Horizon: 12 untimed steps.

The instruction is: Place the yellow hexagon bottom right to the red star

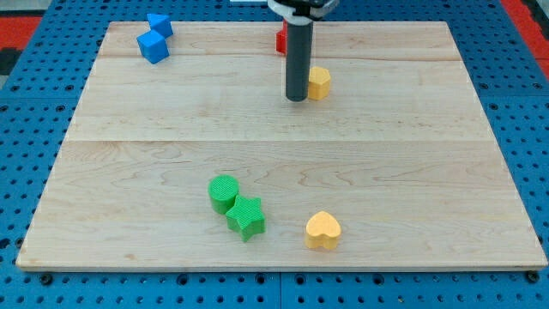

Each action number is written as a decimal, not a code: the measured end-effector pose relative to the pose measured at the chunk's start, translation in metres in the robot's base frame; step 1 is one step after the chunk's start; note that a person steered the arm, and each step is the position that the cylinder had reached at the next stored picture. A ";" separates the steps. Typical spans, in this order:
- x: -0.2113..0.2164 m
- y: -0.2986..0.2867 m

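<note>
The yellow hexagon [320, 82] lies near the view's top, right of centre. My tip [296, 99] stands just to its left, touching or nearly touching it. A red block [280, 38], mostly hidden behind the rod, sits above and left of the hexagon near the board's top edge; its shape cannot be made out.
Two blue blocks [154, 39] sit together at the view's top left. A green cylinder [223, 193] and a green star [246, 216] touch each other at the lower middle. A yellow heart [323, 230] lies to their right. The wooden board [129, 172] ends near the frame edges.
</note>
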State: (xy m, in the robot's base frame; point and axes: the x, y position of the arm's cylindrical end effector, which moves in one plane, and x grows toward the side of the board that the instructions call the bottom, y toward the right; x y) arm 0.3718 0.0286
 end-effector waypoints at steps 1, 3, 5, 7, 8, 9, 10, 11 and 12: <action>0.034 -0.014; 0.041 0.013; -0.021 0.019; -0.042 -0.037; -0.054 -0.121; -0.137 -0.125; -0.180 -0.124; -0.179 -0.100; -0.179 -0.065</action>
